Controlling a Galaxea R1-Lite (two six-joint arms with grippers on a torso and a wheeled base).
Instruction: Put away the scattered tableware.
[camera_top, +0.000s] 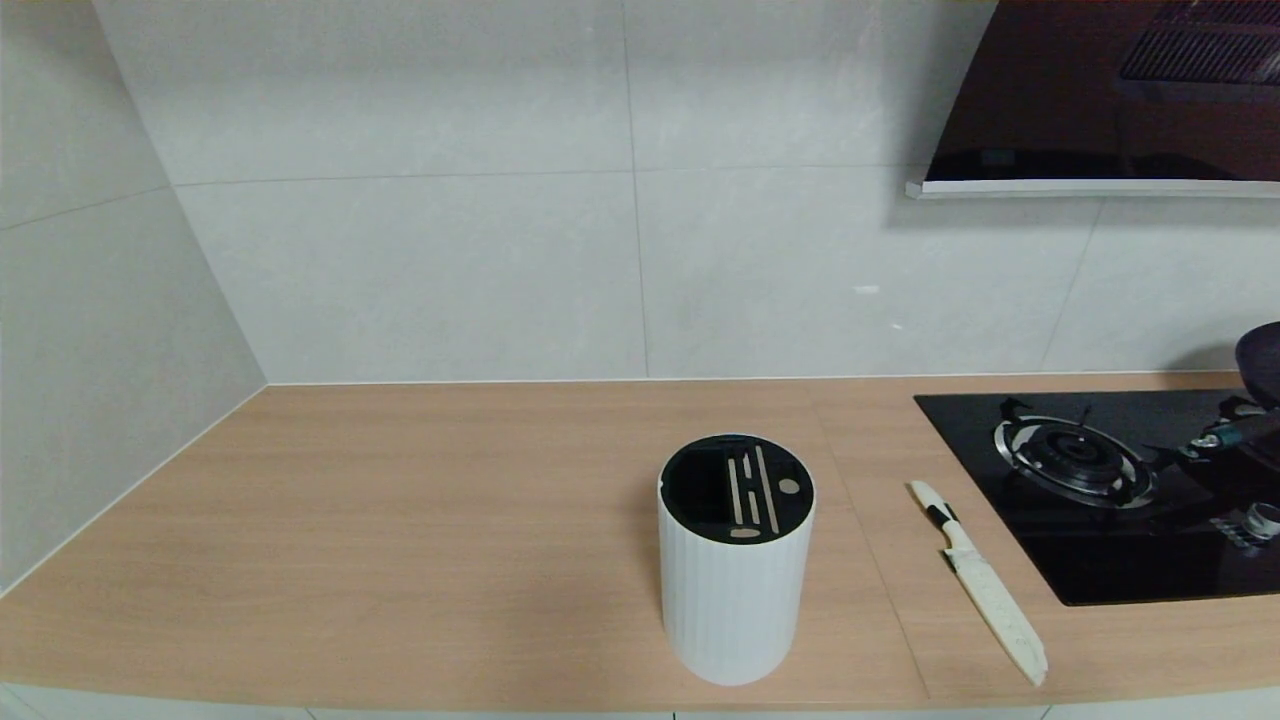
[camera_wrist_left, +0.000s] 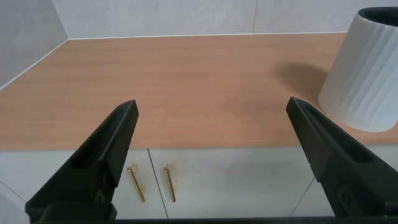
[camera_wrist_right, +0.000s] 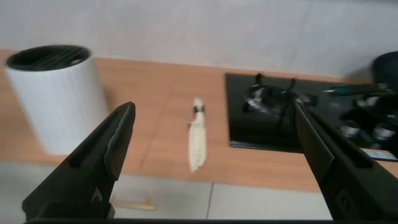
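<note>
A white ribbed knife holder (camera_top: 735, 560) with a black slotted top stands upright near the front edge of the wooden counter (camera_top: 450, 520). To its right a white speckled knife (camera_top: 978, 578) lies flat, handle toward the wall. My left gripper (camera_wrist_left: 211, 109) is open, held off the counter's front edge, with the knife holder (camera_wrist_left: 362, 71) ahead to one side. My right gripper (camera_wrist_right: 214, 115) is open too, held in front of the counter, facing the knife (camera_wrist_right: 197, 134), with the knife holder (camera_wrist_right: 57, 93) off to the side.
A black gas hob (camera_top: 1110, 490) with a burner fills the counter's right end, and a dark pan (camera_top: 1260, 360) sits at its far edge. A range hood (camera_top: 1100, 95) hangs above. Tiled walls close the back and left. Cabinet doors with gold handles (camera_wrist_left: 152, 182) lie below the counter.
</note>
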